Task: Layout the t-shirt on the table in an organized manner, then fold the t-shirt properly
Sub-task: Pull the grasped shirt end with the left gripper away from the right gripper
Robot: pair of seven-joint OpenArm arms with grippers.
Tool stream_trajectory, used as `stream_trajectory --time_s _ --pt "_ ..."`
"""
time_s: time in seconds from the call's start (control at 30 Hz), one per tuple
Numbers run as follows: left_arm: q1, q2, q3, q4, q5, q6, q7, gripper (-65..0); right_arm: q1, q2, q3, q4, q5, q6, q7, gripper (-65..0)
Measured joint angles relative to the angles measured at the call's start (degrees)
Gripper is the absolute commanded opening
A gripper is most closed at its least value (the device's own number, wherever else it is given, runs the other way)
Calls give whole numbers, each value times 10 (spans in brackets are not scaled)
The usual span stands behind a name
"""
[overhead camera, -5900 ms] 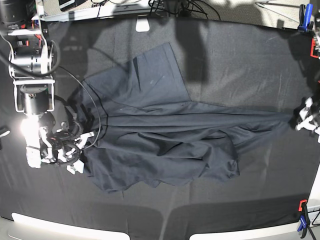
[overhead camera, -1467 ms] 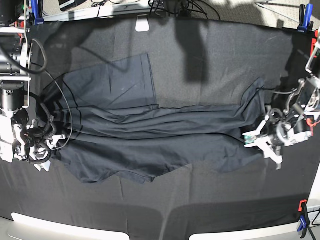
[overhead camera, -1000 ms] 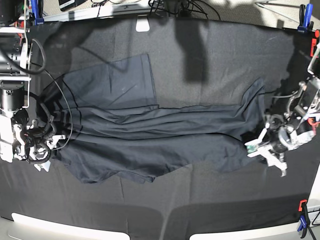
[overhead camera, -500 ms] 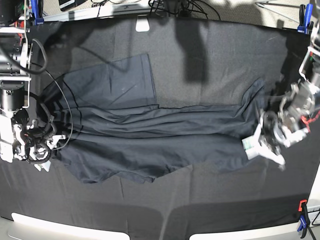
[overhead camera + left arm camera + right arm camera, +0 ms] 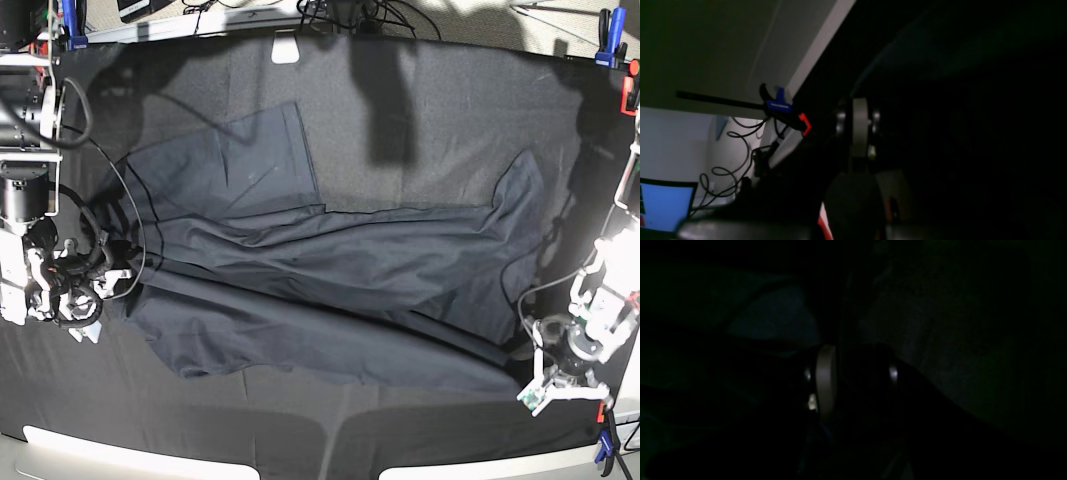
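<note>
The dark grey t-shirt (image 5: 330,270) lies stretched across the black table (image 5: 450,100), with one sleeve flat at the back left and creases along its middle. My right gripper (image 5: 98,290) sits at the shirt's left edge, its jaws part open around a bunch of fabric. In the very dark right wrist view, dark cloth fills the gap of the right gripper (image 5: 857,376). My left gripper (image 5: 548,385) is near the front right corner, shut, with the shirt's lower right hem drawn out towards it. In the left wrist view the left gripper (image 5: 857,126) shows its fingers pressed together over dark cloth.
Orange-and-blue clamps grip the table edges at the back right (image 5: 608,40), front right (image 5: 605,440) and back left (image 5: 68,25). A small white object (image 5: 285,48) sits at the back edge. Cables and a lit screen (image 5: 663,206) lie beyond the table.
My left gripper has shut and swung from the shirt's right edge towards the front right corner, dragging the lower right hem outwards. The right arm has moved a little sideways and up.
</note>
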State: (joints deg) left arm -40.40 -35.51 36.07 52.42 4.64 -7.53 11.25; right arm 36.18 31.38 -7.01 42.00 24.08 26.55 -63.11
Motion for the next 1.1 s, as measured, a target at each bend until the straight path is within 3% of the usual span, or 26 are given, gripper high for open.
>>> stream_trajectory --time_s 0.2,0.43,0.5,0.57,0.67,0.83,1.1 --pt "-20 57 0 -140 23 -2 -50 -650 0 -5 0 0 1 0 0 -463" --pt "-117 137 -1 -310 58 1 -110 -650 0 -4 0 0 0 0 -4 -463" --pt "-134 148 -1 -340 56 33 -111 -650 0 -4 0 0 0 0 -4 -463" --pt "-141 150 -1 -357 22 72 -103 -650 0 -4 0 0 0 0 -4 -463" --pt "-147 149 -1 -364 -8 106 -76 -650 0 -4 0 0 0 0 -4 -463" --pt "-165 150 -1 -364 -21 108 -61 -650 0 -4 0 0 0 0 -4 -463" --pt "-167 153 -1 -364 -23 110 -90 -650 0 -4 0 0 0 0 -4 -463"
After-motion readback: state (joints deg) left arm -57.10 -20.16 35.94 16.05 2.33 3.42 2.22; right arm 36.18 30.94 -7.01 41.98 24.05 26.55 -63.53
